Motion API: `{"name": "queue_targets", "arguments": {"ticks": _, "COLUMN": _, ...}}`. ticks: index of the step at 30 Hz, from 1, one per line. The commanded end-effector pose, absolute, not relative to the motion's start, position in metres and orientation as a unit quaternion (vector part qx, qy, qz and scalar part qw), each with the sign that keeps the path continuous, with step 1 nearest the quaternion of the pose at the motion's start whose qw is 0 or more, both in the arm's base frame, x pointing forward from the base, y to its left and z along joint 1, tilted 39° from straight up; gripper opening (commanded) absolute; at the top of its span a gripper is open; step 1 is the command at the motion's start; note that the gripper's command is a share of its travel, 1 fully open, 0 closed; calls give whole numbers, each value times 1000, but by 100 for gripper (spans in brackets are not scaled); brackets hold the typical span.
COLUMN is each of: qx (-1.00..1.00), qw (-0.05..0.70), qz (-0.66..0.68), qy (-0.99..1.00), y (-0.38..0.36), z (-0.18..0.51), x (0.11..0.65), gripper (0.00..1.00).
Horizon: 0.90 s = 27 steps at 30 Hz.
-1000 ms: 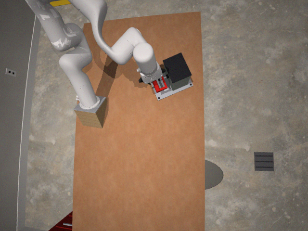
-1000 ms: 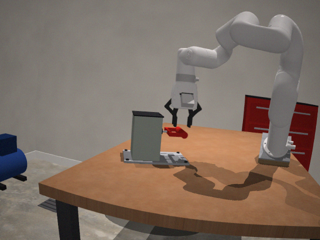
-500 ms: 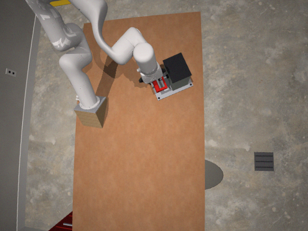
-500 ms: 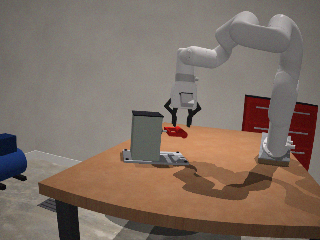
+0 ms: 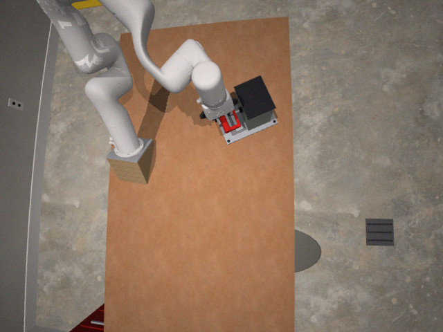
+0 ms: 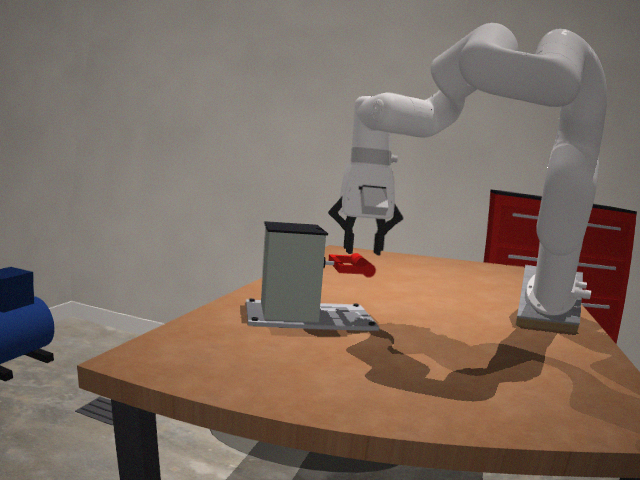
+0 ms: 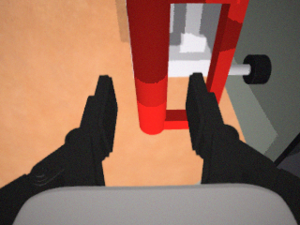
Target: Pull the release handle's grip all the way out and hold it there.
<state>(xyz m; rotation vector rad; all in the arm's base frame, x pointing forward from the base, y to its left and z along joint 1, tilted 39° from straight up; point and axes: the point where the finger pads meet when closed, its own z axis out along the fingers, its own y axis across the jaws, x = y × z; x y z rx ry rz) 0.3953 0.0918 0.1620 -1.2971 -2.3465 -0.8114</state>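
One arm [image 6: 568,155] stands on a base plate [image 6: 523,317] near the table's [image 6: 258,372] far right edge in the exterior view; it arches over the wooden top and points its gripper [image 6: 364,248] straight down; the two black fingers stand partly apart with nothing between them, well short of their widest spread.

Below the gripper sits the release handle's grip [image 6: 352,263], a red frame with a round level bar at its outer end; in the wrist view the bar [image 7: 151,84] lies between the two fingers, apart from both, with the right finger [image 7: 202,108] over the frame's opening; in the exterior view the fingertips hang just above the bar and I cannot tell any contact.

A thin rod with a black collar [image 7: 257,69] joins the grip to the housing [image 6: 292,273], a grey upright box with a black lid [image 5: 254,96]; the box is shut and its inside cannot be seen; it stands on a grey mounting plate [image 6: 361,322] bolted near the table's long edge, toward the top right corner in the top view.

A red drawer cabinet [image 6: 509,232] stands behind the table; a blue tank [image 6: 23,320] sits on the floor beyond the table's left corner.
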Motion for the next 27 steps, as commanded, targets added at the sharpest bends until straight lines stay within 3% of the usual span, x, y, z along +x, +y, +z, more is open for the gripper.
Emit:
{"name": "queue_targets", "arguments": {"ticks": 1, "qx": -456, "qw": 168, "qz": -286, "qy": -826, "y": 92, "z": 163, "x": 396, "gripper": 53}}
{"name": "queue_targets", "arguments": {"ticks": 27, "qx": -456, "qw": 168, "qz": -286, "qy": -826, "y": 103, "z": 148, "x": 396, "gripper": 53}}
